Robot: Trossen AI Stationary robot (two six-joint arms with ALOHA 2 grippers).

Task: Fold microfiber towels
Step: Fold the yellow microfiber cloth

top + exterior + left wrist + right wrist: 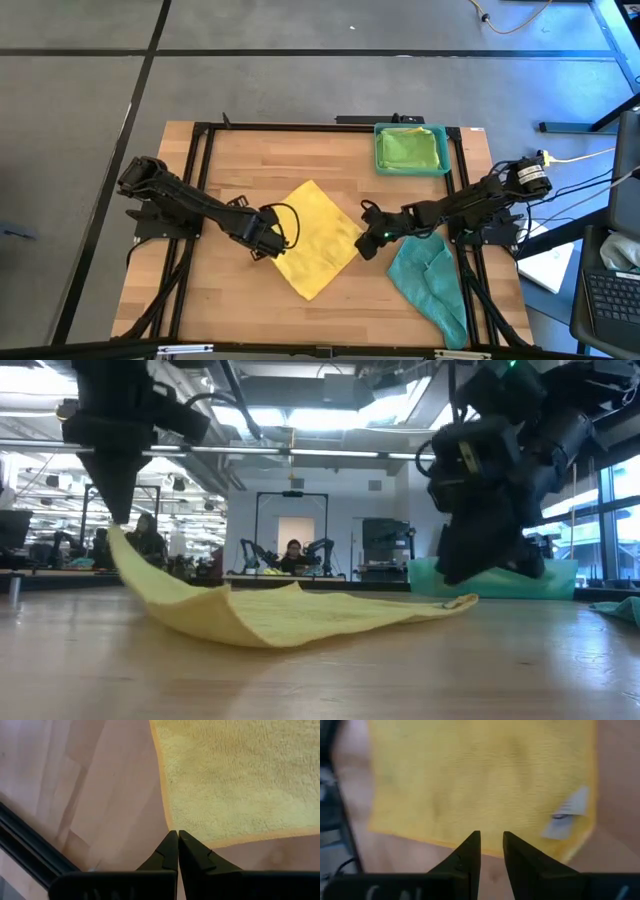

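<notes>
The left tool (pixel 268 243), pressed together, pinches and lifts the yellow towel (pixel 318 235) corner. The right tool (pixel 366 243) hovers slightly spread over the opposite edge; next, it should grip there.

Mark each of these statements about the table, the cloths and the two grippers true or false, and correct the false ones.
1. The left gripper is shut on a corner of the yellow microfiber towel. True; in the low view that corner is raised off the wooden table.
2. The right gripper is gripping the yellow towel. False: its fingers stand slightly apart over the towel's edge, with nothing between them.
3. The teal plastic tray is empty. False: a bright green cloth lies in it.
4. A crumpled teal microfiber towel lies on the table's right side, under the right arm. True.
5. A white tag shows near the yellow towel's edge. True.
</notes>
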